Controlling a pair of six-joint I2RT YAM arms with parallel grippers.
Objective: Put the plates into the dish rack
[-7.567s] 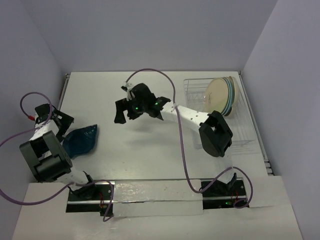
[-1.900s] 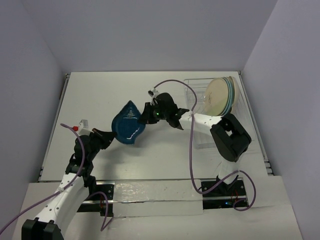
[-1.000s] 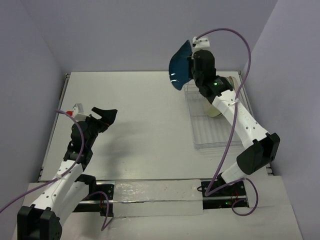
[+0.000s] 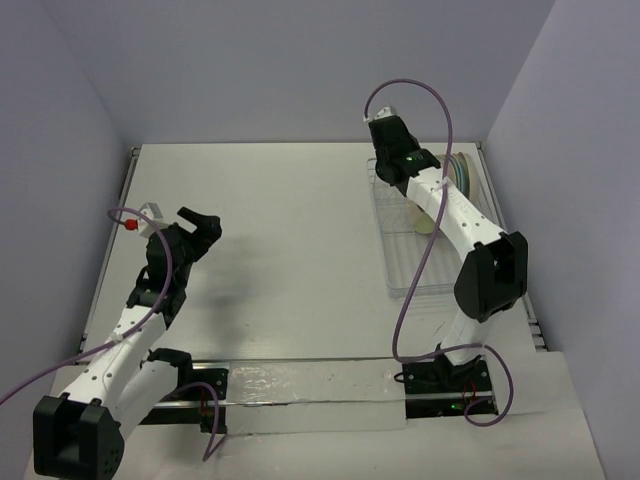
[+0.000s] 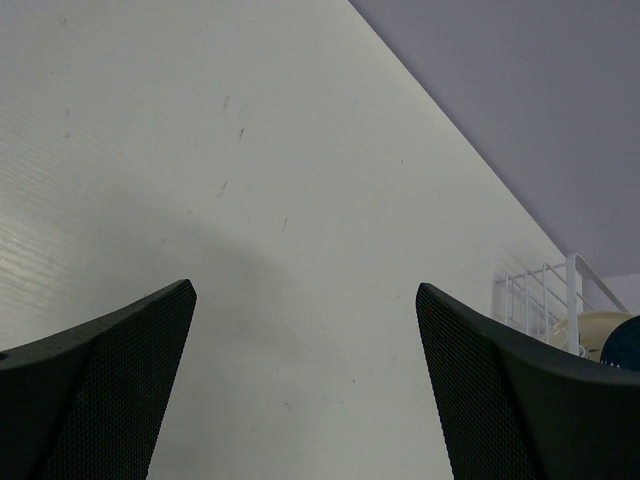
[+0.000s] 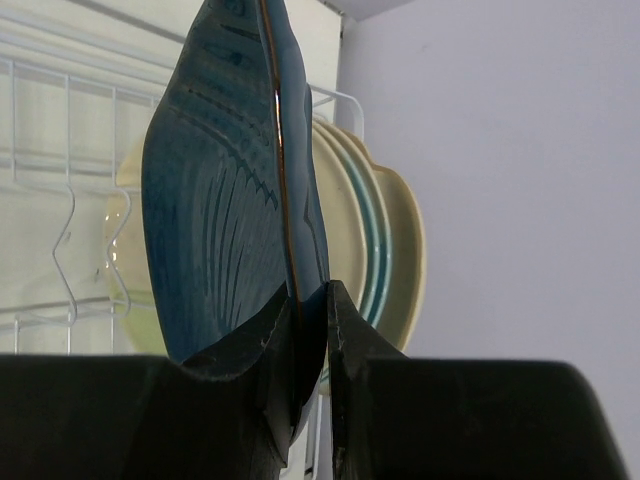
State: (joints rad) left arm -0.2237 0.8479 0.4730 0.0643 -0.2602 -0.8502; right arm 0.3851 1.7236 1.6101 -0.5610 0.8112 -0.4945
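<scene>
The right gripper (image 6: pixel 310 300) is clamped on the rim of the blue plate (image 6: pixel 230 200), held on edge in the rack (image 6: pixel 65 220) at the table's (image 5: pixel 250 150) far right corner, just beside the cream plates (image 6: pixel 385 240). The left gripper (image 5: pixel 305 290) hangs with its jaws wide apart near the left edge.

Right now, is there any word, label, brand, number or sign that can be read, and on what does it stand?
None can be read in any view.
The dark blue plate, clamped in the right gripper, carries only ribbed lines.
The cream plates in the dish rack show colour bands, no letters.
The left gripper, open over the table, has plain black pads.
</scene>
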